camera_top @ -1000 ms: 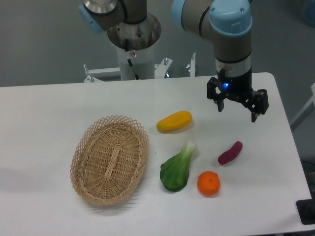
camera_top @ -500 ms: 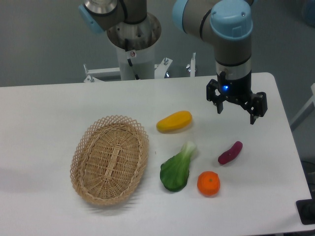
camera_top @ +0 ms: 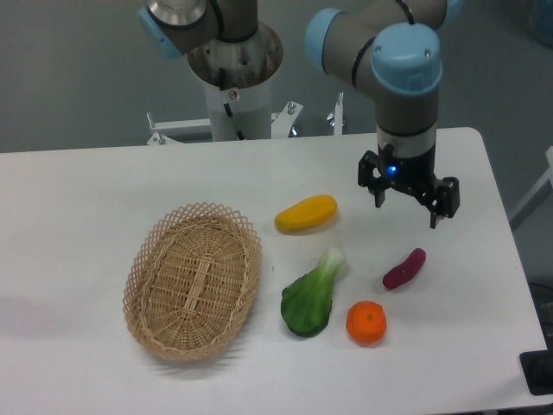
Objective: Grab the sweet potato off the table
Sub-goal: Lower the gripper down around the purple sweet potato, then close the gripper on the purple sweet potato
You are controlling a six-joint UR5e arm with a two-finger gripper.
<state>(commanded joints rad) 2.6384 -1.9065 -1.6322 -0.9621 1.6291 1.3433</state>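
Note:
The sweet potato (camera_top: 404, 268) is a small curved purple-magenta piece lying on the white table (camera_top: 86, 207), right of centre. My gripper (camera_top: 406, 210) hangs open above the table, behind the sweet potato and slightly to its left, with a clear gap between them. Its two dark fingers (camera_top: 378, 195) point down and hold nothing.
An orange (camera_top: 366, 322) lies just in front and left of the sweet potato. A green bok choy (camera_top: 312, 296) lies left of it. A yellow mango-like fruit (camera_top: 306, 213) lies left of the gripper. A wicker basket (camera_top: 193, 280) stands at the left. The table's right edge is near.
The gripper has shifted slightly left and lower and turned a little about its vertical axis. It stays open. The objects on the table have not moved.

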